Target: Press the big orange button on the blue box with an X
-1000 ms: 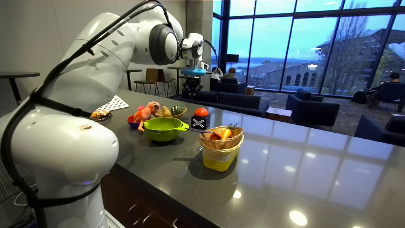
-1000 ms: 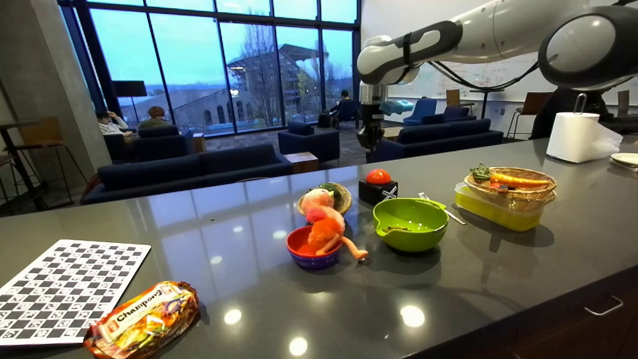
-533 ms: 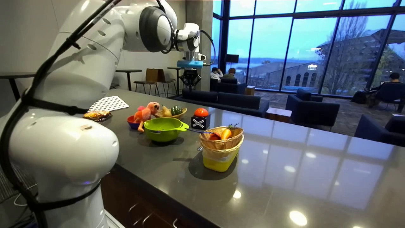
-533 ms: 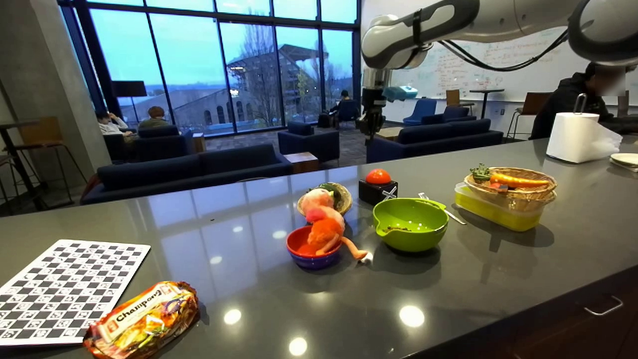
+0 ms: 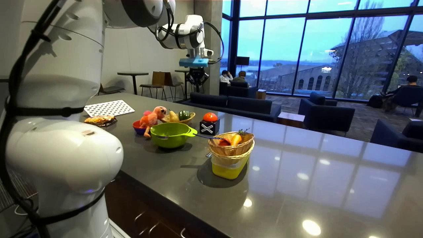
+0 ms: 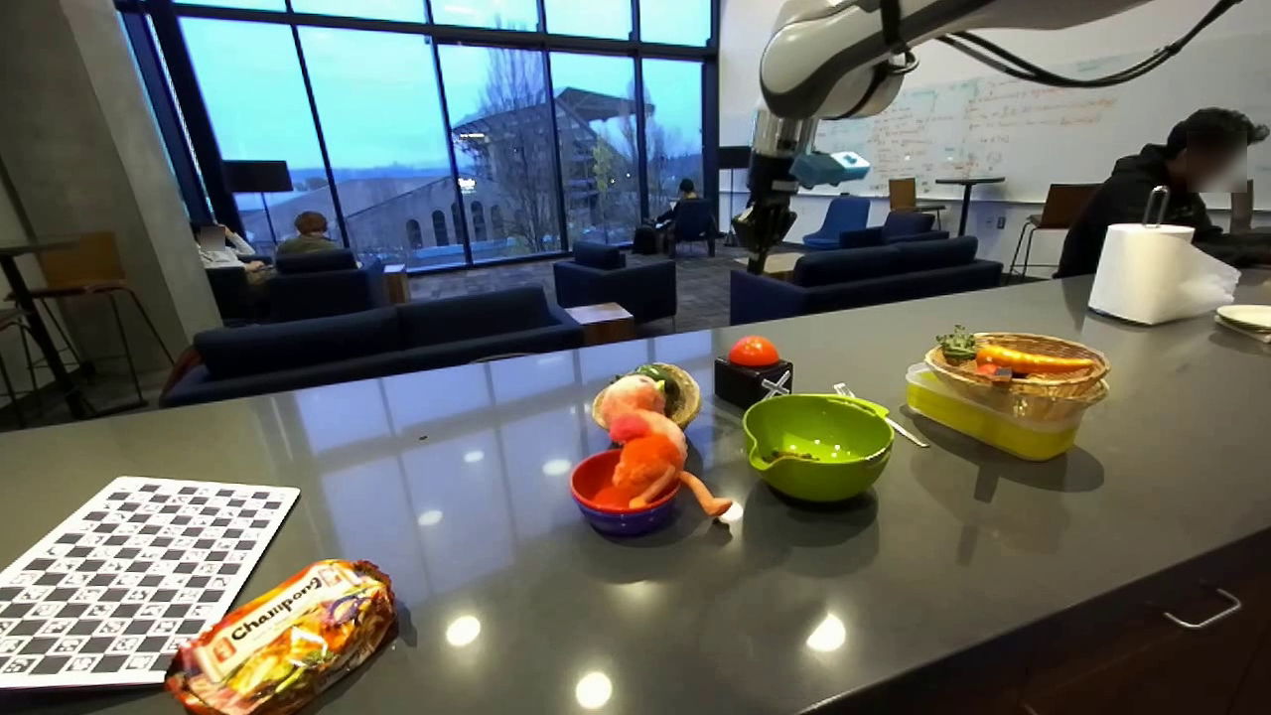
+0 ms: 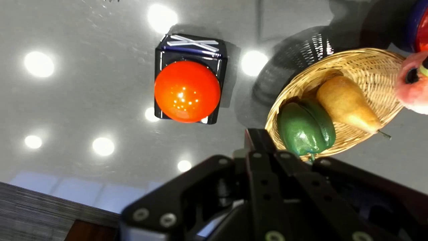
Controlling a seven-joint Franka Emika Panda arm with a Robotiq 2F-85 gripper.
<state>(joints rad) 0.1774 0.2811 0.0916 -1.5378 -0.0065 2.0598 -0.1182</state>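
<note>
In an exterior view, you see the button (image 6: 754, 352) on its box (image 6: 737, 383), behind the bowl (image 6: 822, 479). Left of the bowl, you have the toy bird (image 6: 650, 465) in a dish (image 6: 618, 521); right, a carrot (image 6: 1038, 359) in a basket (image 6: 1058, 385) above a tub (image 6: 993, 423). Farther left, you find the packet (image 6: 283, 636) at the board's (image 6: 149, 566) near corner.

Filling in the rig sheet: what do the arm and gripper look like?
The arm is glossy white with rounded segments and a dark joint cover; black cables run along it, tied by black straps. The gripper is mostly black, with hinged links and silvery screws. A light-blue block sits above it.
</note>
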